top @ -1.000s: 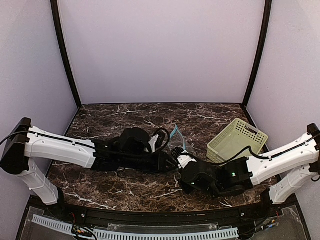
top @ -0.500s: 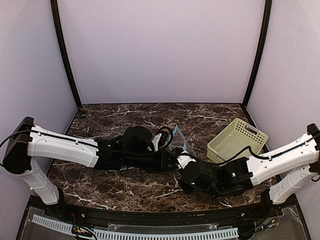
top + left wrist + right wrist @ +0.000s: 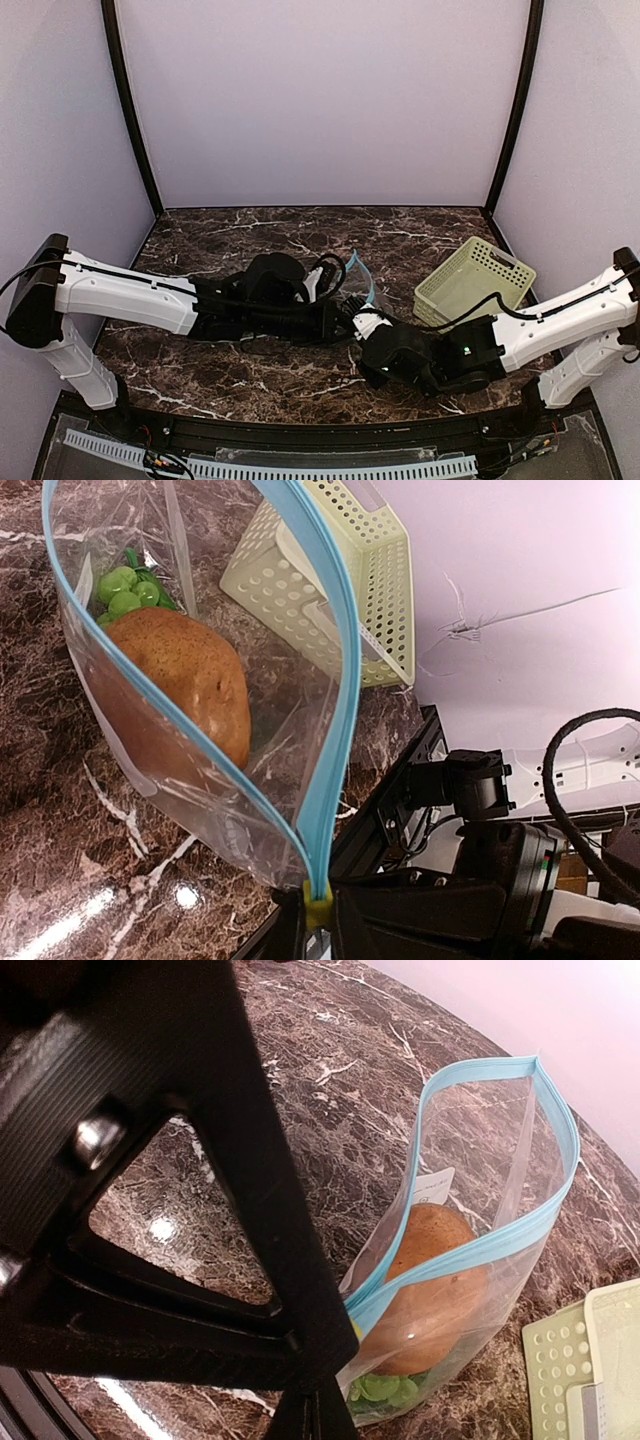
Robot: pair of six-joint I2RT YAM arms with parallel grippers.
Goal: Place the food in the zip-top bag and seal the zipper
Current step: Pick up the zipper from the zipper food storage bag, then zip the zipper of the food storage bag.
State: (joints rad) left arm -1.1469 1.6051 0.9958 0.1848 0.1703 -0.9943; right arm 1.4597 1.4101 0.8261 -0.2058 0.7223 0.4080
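Note:
The clear zip-top bag (image 3: 357, 278) stands at the table's middle with its mouth gaping. Its teal zipper (image 3: 338, 670) runs in two separated strips that meet at one end. The brown potato (image 3: 185, 675) and the green grapes (image 3: 125, 585) lie inside the bag; both also show in the right wrist view, the potato (image 3: 435, 1280) above the green grapes (image 3: 385, 1388). My left gripper (image 3: 318, 912) is shut on the joined end of the zipper, its black fingers pinching the yellow slider. My right gripper (image 3: 366, 330) is right beside it, its black fingers together at the same zipper end (image 3: 352, 1312).
A pale green slotted basket (image 3: 475, 280) stands tilted at the right, just beyond the bag, and also shows in the left wrist view (image 3: 340, 590). The two arms meet nose to nose at the table's middle.
The left gripper and the bag's top edge have shifted slightly right and the right gripper has stayed where it was. Both grips look unchanged.

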